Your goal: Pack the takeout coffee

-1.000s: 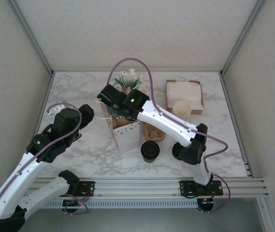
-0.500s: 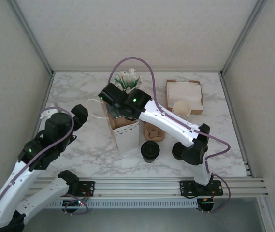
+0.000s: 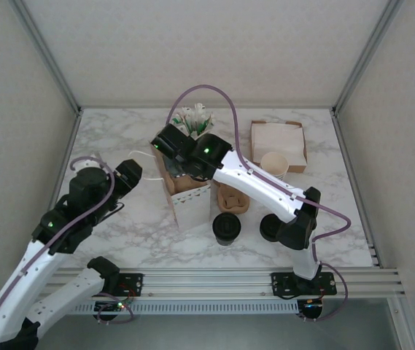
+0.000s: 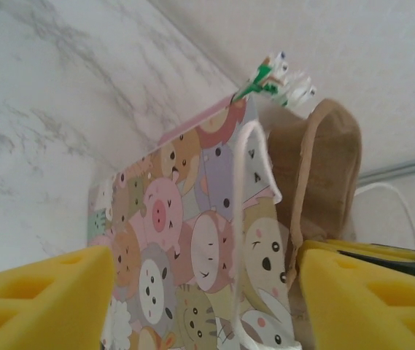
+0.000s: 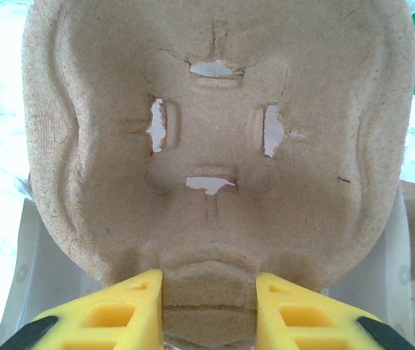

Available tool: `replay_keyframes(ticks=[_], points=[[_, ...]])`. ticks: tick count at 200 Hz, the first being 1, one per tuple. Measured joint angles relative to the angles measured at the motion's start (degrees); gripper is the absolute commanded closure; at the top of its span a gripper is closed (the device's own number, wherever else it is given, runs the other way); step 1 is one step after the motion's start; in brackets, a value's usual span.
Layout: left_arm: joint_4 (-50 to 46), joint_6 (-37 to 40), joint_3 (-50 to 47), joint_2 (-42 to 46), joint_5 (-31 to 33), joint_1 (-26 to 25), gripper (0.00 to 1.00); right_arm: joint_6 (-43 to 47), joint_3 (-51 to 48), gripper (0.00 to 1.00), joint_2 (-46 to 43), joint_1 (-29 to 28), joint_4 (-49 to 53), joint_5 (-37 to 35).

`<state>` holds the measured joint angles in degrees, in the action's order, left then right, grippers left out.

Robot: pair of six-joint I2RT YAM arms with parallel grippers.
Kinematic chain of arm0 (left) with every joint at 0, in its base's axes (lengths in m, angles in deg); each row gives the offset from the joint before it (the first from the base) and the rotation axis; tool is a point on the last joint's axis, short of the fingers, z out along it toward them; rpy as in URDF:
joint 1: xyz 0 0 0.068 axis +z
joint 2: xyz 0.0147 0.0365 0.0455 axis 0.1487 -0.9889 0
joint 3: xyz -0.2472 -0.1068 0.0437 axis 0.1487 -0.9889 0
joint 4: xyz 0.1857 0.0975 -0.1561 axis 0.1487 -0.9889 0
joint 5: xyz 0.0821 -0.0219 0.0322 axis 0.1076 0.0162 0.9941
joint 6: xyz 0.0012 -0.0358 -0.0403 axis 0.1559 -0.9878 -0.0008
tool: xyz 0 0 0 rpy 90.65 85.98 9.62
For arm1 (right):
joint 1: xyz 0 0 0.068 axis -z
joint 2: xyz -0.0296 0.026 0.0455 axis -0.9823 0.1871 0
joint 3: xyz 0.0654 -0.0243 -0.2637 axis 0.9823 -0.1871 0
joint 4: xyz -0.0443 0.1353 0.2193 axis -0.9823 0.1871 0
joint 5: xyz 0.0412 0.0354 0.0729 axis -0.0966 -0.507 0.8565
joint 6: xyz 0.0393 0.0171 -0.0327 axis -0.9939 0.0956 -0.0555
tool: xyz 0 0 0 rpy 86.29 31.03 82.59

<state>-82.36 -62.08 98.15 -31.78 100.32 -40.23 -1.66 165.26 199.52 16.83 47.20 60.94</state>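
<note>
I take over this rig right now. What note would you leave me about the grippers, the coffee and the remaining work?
Left gripper: open, holding nothing, beside the gift bag.
Right gripper: shut on the pulp cup carrier, held at the bag's mouth.
Takeout coffee: standing on the table near the bag, not gripped.
Done: carrier brought to the bag.
Left: probably lower the carrier in, then pack the coffee.

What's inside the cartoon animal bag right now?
A brown pulp cup carrier, pinched by the right gripper, pokes out of the bag through its open top. The carrier and the bag's walls hide anything deeper.
</note>
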Motion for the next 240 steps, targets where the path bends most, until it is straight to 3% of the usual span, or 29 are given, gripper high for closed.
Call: replay_keyframes(ticks=[35, 76, 116, 240], points=[[0.8, 0.0, -0.4, -2.7, -3.3, 1.1, 0.73, 0.0, 0.0, 0.69, 0.0, 0.0, 0.5, 0.0], [0.7, -0.2, -0.4, -1.9, -3.4, 1.6, 0.95, 0.0, 0.7, 0.69, 0.9, 0.0, 2.1, 0.2], [0.4, -0.4, -0.5, -1.1, -3.4, 1.6, 1.00, 0.2, 3.0, 0.69, 3.6, 0.0, 4.4, 0.6], [-0.1, -0.3, -1.8, -0.1, -3.5, 1.6, 1.00, 1.5, 9.6, 0.70, 11.4, 1.6, 11.0, 3.1]])
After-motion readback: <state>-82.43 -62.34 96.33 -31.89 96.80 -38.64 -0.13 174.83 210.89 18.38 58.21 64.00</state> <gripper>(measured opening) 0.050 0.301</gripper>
